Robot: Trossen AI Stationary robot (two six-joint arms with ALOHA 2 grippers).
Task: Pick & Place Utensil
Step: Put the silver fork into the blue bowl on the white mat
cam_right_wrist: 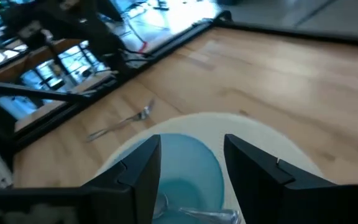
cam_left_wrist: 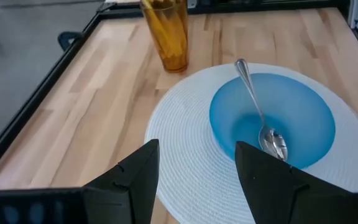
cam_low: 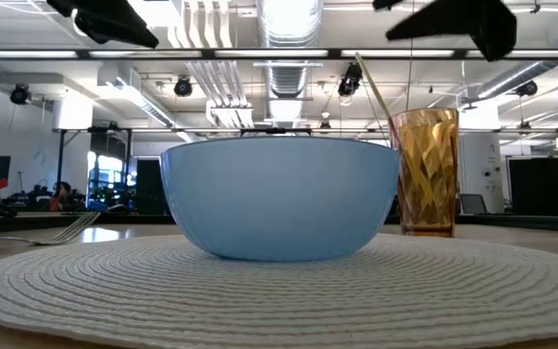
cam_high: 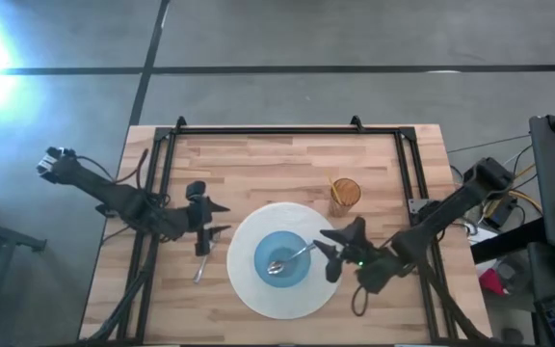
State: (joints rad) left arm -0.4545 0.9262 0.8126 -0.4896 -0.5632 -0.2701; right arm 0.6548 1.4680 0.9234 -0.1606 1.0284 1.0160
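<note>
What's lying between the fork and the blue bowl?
Only bare wood and the white placemat separate the fork from the blue bowl, as the high view shows.

A blue bowl [cam_low: 281, 197] sits on a woven white placemat [cam_low: 279, 291], an amber tumbler [cam_low: 425, 173] just behind to its right. A fork [cam_low: 51, 233] lies at left; dark arm parts hang overhead.

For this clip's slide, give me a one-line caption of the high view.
Spoon rests in blue bowl on round placemat; fork lies beside it.
</note>
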